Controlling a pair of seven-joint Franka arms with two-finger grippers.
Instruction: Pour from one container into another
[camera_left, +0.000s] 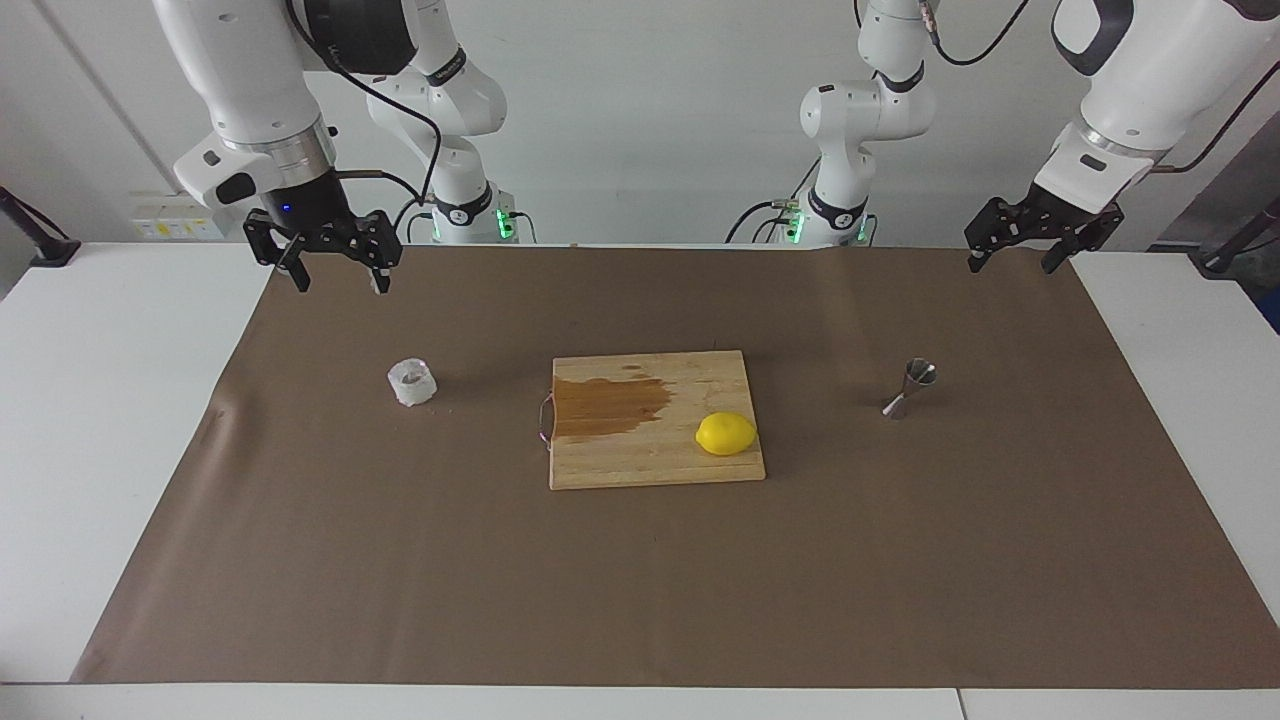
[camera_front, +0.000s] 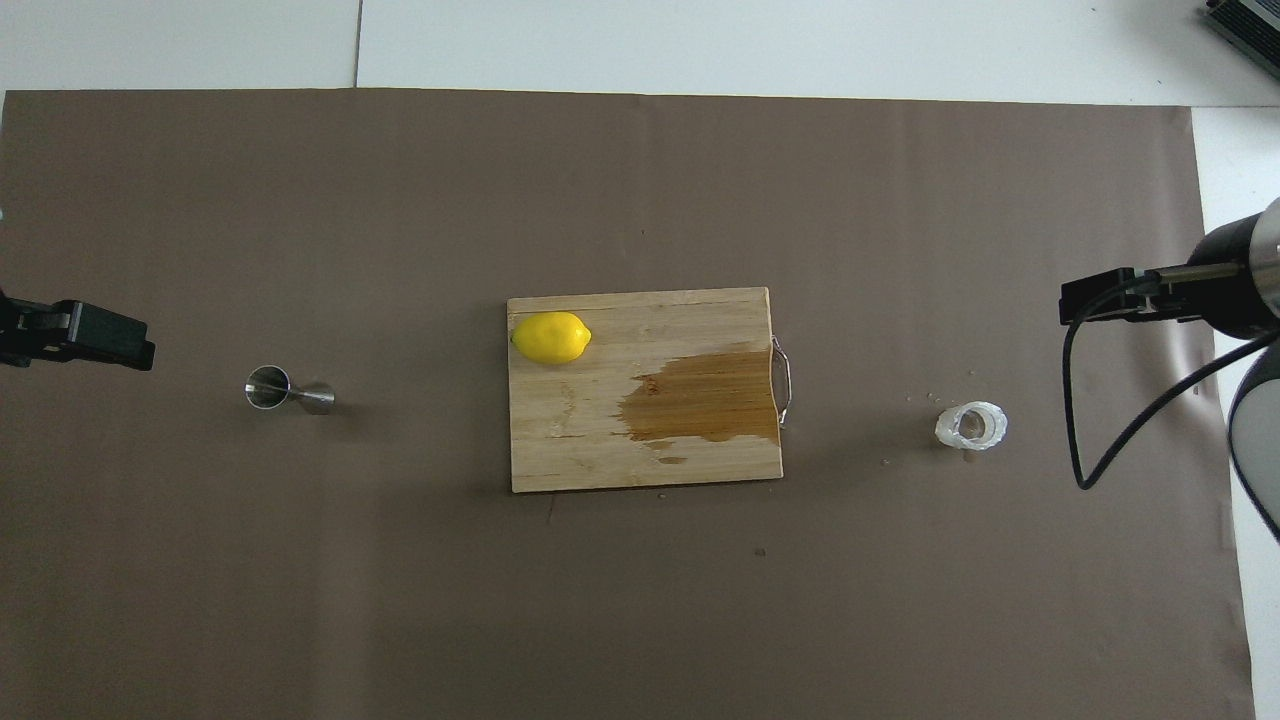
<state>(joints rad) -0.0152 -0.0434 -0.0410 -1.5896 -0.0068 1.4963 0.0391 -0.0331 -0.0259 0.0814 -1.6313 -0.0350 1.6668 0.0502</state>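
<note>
I see a white table covered across its middle by a sheet of brown paper, with a plain white wall at the robots' end. At the paper's centre lies a wooden cutting board with a dark wet stain on the half toward the right arm's end and a metal handle on that same short edge; a lemon sits on the board's other half. The glass tumbler stands upright on the paper toward the right arm's end, well apart from the board, and the steel jigger stands upright toward the left arm's end, also well apart from it. My right gripper hangs in the air over the paper toward its own end, fingers pointing down and spread apart, holding nothing. My left gripper hangs over the paper at its own end, its fingers likewise spread and empty. Bare paper lies all around both vessels, and a broad open stretch runs from the board to the paper's edge farthest from the robots.
</note>
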